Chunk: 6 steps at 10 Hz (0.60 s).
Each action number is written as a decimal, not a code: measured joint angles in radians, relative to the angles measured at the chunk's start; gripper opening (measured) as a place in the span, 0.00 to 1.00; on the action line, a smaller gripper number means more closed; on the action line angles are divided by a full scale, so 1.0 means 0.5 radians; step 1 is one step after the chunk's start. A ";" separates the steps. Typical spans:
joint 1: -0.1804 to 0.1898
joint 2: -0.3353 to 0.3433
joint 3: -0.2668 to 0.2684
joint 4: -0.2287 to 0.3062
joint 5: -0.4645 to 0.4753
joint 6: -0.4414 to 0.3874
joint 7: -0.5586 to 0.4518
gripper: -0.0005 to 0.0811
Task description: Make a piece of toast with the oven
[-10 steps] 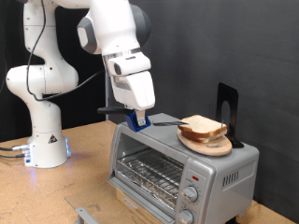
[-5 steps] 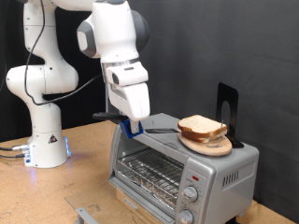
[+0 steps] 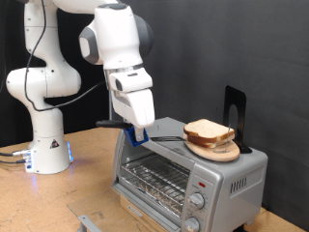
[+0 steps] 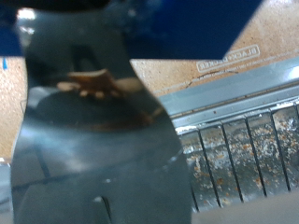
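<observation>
The gripper (image 3: 138, 133) has been lowered slightly toward the oven (image 3: 188, 166). Its jaws are clamped on a spatula (image 3: 166, 133). The toast (image 3: 210, 132) is left untouched on the plate (image 3: 216, 151).

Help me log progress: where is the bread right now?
In the exterior view's right half, the bread sits on a round wooden plate atop the oven.

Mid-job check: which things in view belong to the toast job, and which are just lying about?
Belongs to the job:
- oven
- bread slices, on the wooden plate on top of the oven
- dark flat tool, held in the gripper

Just lying about:
- black stand, behind the plate
</observation>
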 joint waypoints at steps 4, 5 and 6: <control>0.018 0.005 0.080 -0.003 -0.014 0.028 0.065 0.50; 0.017 0.004 0.080 -0.005 -0.008 0.049 0.065 0.50; 0.015 -0.001 0.079 -0.006 0.003 0.055 0.065 0.50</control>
